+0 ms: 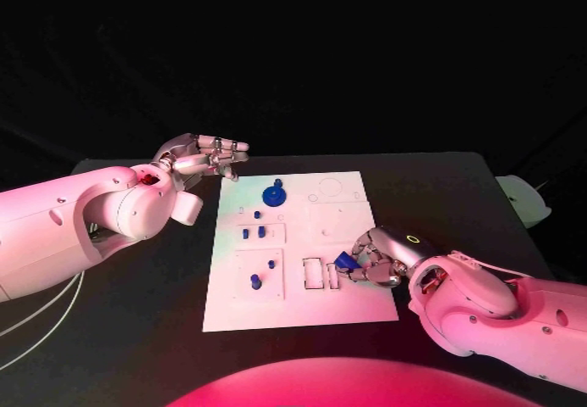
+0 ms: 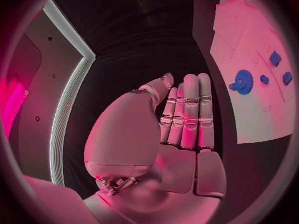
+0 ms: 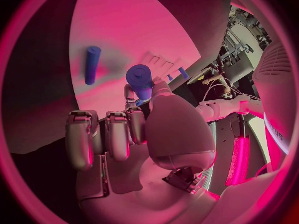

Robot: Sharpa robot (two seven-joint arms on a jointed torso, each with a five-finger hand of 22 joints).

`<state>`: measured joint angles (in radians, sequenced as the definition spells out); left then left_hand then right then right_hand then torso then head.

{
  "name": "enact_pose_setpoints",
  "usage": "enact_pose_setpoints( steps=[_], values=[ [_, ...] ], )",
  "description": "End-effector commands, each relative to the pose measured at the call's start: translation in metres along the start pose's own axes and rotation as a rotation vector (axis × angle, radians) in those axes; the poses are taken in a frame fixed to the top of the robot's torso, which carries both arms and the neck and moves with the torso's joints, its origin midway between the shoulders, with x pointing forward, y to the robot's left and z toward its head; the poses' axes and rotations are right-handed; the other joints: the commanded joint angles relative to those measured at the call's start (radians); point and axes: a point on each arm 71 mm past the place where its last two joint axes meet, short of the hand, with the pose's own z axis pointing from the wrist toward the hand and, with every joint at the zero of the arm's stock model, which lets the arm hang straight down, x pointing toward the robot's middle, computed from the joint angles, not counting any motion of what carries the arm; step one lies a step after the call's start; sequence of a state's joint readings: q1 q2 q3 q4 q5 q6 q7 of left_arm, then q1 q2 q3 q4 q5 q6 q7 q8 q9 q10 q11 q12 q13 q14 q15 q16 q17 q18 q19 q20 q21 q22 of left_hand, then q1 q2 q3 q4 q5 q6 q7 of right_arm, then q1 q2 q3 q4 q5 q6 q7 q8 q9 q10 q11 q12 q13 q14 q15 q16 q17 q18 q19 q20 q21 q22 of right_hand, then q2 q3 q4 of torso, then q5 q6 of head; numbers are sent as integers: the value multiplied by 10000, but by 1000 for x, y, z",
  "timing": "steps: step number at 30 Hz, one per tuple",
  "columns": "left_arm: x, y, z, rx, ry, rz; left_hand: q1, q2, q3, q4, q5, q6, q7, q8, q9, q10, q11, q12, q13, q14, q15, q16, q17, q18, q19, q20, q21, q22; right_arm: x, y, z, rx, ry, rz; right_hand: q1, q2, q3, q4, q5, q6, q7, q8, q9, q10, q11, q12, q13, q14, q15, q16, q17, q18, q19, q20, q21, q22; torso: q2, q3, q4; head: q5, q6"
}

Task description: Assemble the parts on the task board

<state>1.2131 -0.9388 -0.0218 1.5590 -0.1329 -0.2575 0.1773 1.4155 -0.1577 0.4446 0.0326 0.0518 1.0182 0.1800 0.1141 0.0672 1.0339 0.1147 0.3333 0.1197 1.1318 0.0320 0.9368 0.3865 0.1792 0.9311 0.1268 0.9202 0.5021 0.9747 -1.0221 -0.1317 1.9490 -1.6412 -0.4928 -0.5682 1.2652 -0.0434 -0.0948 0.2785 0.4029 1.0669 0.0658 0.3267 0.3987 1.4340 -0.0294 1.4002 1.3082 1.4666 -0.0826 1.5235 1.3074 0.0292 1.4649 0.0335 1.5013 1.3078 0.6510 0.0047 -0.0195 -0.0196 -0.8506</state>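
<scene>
Pinching a blue peg (image 1: 346,261) in its fingers (image 3: 140,95), the right hand (image 1: 373,260) hovered beside the task board (image 1: 299,246)'s slots (image 1: 321,274), peg seemingly pointing boardward, while the left hand (image 1: 202,156) hung flat-fingered, empty, farther off.

Black table (image 1: 147,322), white task board (image 1: 354,312) flat at its middle
</scene>
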Motion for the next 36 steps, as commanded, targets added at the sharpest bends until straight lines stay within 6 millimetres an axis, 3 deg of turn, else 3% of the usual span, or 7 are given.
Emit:
enact_pose_setpoints(
  steps=[1, 8, 13, 15, 16, 18, 36],
  values=[
    [3, 0, 1, 12, 253, -88, -46, 34, -60, 8, 6, -54, -5, -33, 6, -82, -11, 40, 14, 4, 41, -67, -8, 51, 20, 20, -66, -9, -10, 7, -1, -182, -767, 356, 228, 341, 63, 17, 48, 330, -245, 180, 234, 95, 7, 50, 401, 876, -56, 67, 1756, -165, 875, -88, 76, 2466, 5, 2, 11, -29, 23],
    [5, 0, 1, -3, 321, -100, -46, 34, -60, 8, 6, -54, -5, -33, 6, -82, -11, 40, 14, 4, 41, -67, -8, 51, 20, 20, -66, -9, -8, 21, 3, -358, -474, 598, 197, 354, 60, 51, 58, 342, -249, 192, 251, 102, -1, 44, 403, 879, -67, 75, 1771, -169, 881, -100, 96, 2471, 6, -1, 0, -19, 38],
    [5, 0, 1, -14, 350, -105, -46, 34, -60, 8, 6, -54, -5, -33, 6, -82, -11, 40, 14, 4, 41, -67, -8, 51, 20, 20, -66, -9, -1, 29, 8, -437, -50, 635, 61, 367, 16, 109, 45, 346, -247, 202, 277, 126, -3, 50, 434, 880, -73, 80, 1779, -169, 880, -115, 95, 2470, 19, 2, 25, -31, 33],
    [5, 0, 1, -18, 360, -107, -46, 34, -60, 8, 6, -54, -5, -33, 6, -82, -11, 40, 14, 4, 41, -67, -8, 51, 20, 20, -66, -9, 2, 32, 11, -459, 131, 607, -459, 414, -165, 136, 90, 365, -235, 217, 309, 149, -3, 52, 466, 878, -47, 81, 1779, -165, 873, -115, 72, 2463, 17, -8, 22, -18, 26],
    [5, 0, 1, -25, 375, -110, -46, 34, -60, 8, 6, -54, -5, -33, 6, -82, -11, 40, 14, 4, 41, -67, -8, 51, 20, 20, -66, -9, 3, 34, 12, -477, 237, 587, -901, 454, -344, 123, 454, 391, -247, 244, 341, 176, 8, 69, 510, 879, -62, 85, 1786, -163, 870, -119, 66, 2461, 20, -9, 29, -15, 25],
    [6, 0, 1, -41, 398, -114, -50, 38, -63, 12, 6, -57, -4, -33, 5, -91, -9, 41, 13, 2, 43, -69, -9, 51, 20, 21, -70, -12, 6, 36, 14, -496, 396, 533, -1171, 525, -476, 139, 640, 417, -277, 289, 391, 227, -18, 118, 600, 882, -82, 95, 1806, -167, 876, -129, 90, 2467, 23, -3, 22, -7, 10],
    [6, -1, 0, 5, 364, -109, -61, 72, -71, 33, 8, -66, -5, -31, 6, -124, -8, 56, 15, -3, 47, -73, -13, 52, 23, 27, -95, -29, 16, 39, 23, -425, 1011, 135, -1183, 643, -526, 105, 648, 490, -338, 396, 479, 386, -68, 312, 877, 887, -120, 108, 1832, -167, 876, -155, 91, 2467, 11, 0, 0, 85, -26]
  ],
)
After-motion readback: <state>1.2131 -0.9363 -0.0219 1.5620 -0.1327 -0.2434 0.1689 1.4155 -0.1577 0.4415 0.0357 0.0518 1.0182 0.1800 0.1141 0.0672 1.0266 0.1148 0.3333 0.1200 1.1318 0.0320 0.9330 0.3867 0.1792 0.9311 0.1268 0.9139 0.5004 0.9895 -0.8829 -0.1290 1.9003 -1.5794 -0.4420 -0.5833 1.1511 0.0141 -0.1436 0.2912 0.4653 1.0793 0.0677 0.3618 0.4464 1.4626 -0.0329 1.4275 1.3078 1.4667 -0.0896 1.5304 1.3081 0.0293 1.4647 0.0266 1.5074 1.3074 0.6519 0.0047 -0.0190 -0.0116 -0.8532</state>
